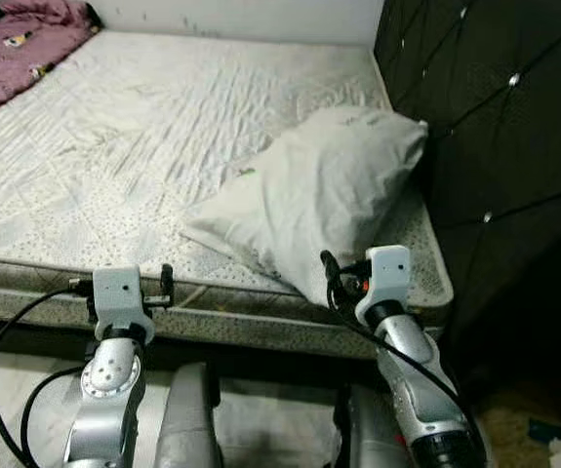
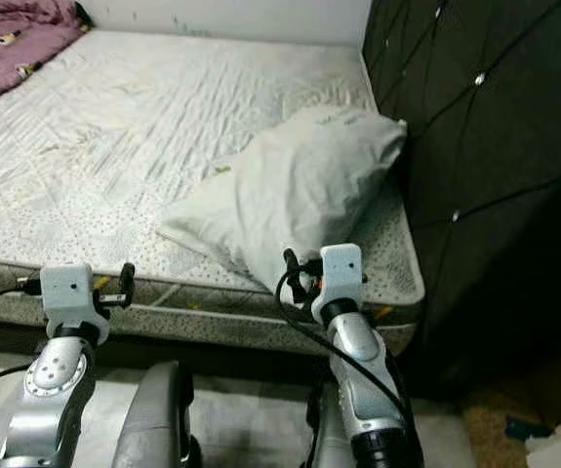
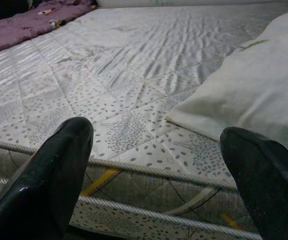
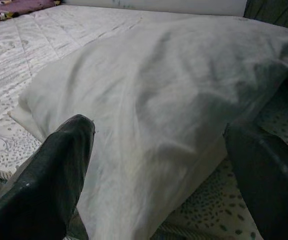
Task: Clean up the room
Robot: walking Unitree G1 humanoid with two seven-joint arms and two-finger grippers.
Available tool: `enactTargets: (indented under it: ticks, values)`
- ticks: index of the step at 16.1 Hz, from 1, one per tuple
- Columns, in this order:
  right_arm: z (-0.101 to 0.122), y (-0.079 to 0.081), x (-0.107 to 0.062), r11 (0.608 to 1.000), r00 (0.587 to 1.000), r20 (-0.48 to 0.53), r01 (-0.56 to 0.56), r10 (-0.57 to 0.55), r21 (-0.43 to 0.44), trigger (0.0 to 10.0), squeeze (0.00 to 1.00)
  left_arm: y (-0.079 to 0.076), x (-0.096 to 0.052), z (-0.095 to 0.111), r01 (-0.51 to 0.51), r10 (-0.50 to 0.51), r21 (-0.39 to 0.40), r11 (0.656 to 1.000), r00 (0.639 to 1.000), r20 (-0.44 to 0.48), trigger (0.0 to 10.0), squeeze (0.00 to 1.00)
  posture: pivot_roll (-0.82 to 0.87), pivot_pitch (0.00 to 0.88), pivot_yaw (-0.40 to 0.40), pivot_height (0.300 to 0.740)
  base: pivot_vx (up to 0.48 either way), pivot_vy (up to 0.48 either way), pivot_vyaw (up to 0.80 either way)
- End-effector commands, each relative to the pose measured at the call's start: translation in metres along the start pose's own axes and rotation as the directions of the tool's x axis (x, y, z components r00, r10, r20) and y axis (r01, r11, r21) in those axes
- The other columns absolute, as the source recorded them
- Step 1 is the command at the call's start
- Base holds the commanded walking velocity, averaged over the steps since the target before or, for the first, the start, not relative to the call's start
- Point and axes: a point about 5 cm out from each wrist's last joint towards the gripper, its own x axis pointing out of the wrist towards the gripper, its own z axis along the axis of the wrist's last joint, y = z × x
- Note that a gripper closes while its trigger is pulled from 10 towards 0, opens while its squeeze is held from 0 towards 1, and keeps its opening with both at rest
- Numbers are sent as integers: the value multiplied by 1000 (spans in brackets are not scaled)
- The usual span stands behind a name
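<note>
A pale grey-white pillow (image 1: 324, 190) lies askew on the bare patterned mattress (image 1: 134, 136), near its front right corner and close to the black headboard. My right gripper (image 4: 159, 127) is open just in front of the pillow's near corner, and its fingers (image 4: 58, 165) straddle the pillow without touching it. Level with the mattress's front edge, left of the pillow, my left gripper (image 3: 156, 131) hangs open and holds nothing. A crumpled purple blanket (image 1: 21, 44) lies on the far left corner of the bed.
A black tufted headboard (image 1: 495, 127) rises along the right side of the bed. The mattress's piped front edge (image 1: 231, 292) runs across just ahead of both grippers. Brown floor with paper scraps (image 1: 553, 434) is at the lower right.
</note>
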Motion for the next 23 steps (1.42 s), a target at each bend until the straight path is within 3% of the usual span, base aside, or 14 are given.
enactTargets:
  ticks: [1,4,15,23]
  values:
    - [2,1,2,1000,1000,2,-2,2,4,10000,0,0,1,1,6,-6,0,1000,1000,0,10000,0,48,0,-12,553,0,0,0]
    - [2,0,2,1000,1000,1,-1,1,2,10000,0,-2,1,2,24,-24,-14,1000,1000,6,10000,0,45,0,-12,553,0,0,0]
    - [3,0,4,1000,1000,0,-2,2,-3,10000,0,-4,3,4,42,-42,-23,999,999,15,10000,0,45,0,-13,553,352,0,0]
    - [3,1,3,1000,1000,0,-5,5,-3,10000,0,-5,3,3,51,-51,-24,998,999,10,10000,0,45,0,-12,548,0,0,0]
